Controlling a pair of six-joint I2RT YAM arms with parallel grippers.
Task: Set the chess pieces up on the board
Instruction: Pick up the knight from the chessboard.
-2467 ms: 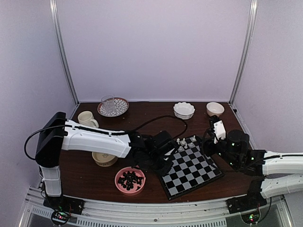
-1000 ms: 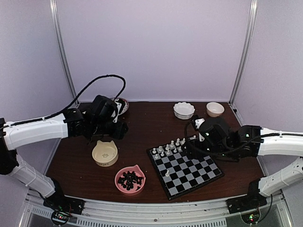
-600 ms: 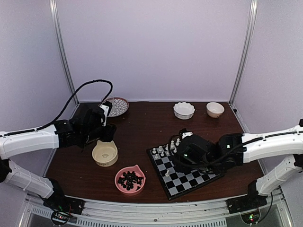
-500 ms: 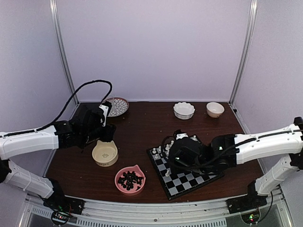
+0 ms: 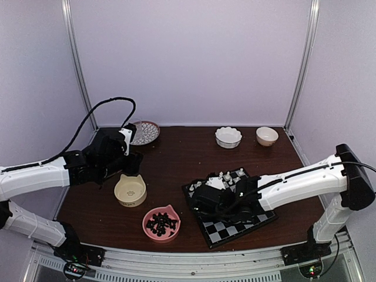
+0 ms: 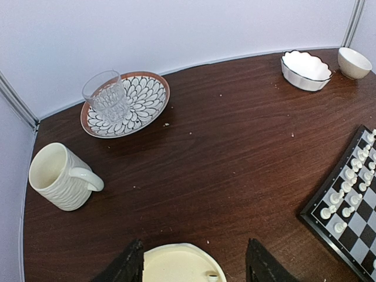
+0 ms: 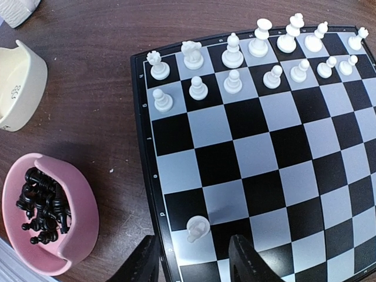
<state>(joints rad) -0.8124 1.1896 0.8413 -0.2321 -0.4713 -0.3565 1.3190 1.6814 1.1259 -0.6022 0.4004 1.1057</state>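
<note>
R gripper (image 7: 197,261) spread apart over board (image 7: 294,147) edge, lone white pawn (image 7: 197,228) btwn its fingers, not gripped. L gripper (image 6: 194,267) also released, above cream bowl (image 6: 170,262).

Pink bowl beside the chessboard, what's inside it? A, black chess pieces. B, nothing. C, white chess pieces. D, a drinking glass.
A: the pink cat-eared bowl holds a heap of small black chessmen; the white chessmen stand on the checkered board.
</note>
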